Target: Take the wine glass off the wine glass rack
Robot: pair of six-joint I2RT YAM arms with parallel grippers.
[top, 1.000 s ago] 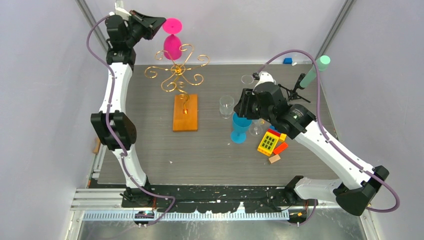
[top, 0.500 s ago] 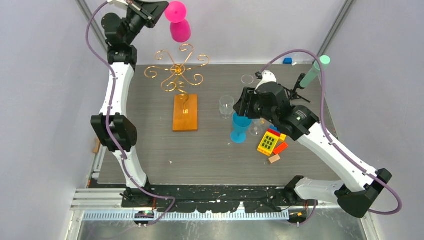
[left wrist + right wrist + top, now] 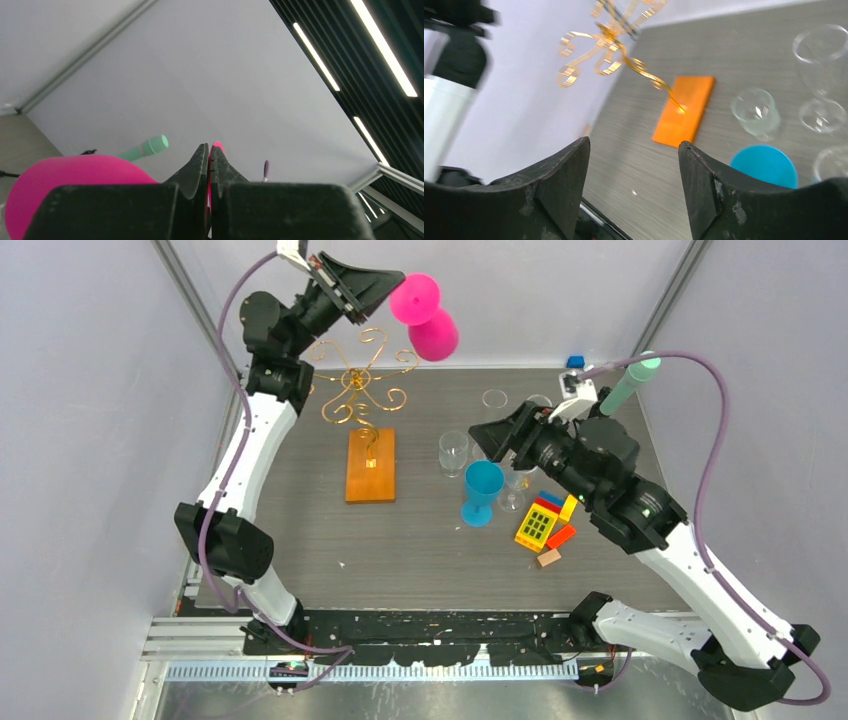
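Observation:
The pink wine glass (image 3: 434,337) is off the rack, tilted in the air above and to the right of it. My left gripper (image 3: 396,286) is shut on the rim of its foot. In the left wrist view the jaws (image 3: 209,150) pinch the thin pink foot, and the bowl (image 3: 75,185) bulges at lower left. The gold wire wine glass rack (image 3: 360,375) stands bare on its orange-brown base (image 3: 371,465); it also shows in the right wrist view (image 3: 609,35). My right gripper (image 3: 490,440) is open and empty, above the cups at centre right (image 3: 634,145).
A blue cup (image 3: 482,490) and several clear glasses (image 3: 453,450) stand right of the rack. Toy bricks (image 3: 540,525) lie near them. A black tripod with a mint-green tip (image 3: 630,380) stands at the back right. Grey walls close in on both sides.
My left arm has swung the pink glass up and to the right, away from the rack's scrolls. My right arm has risen, its gripper still open.

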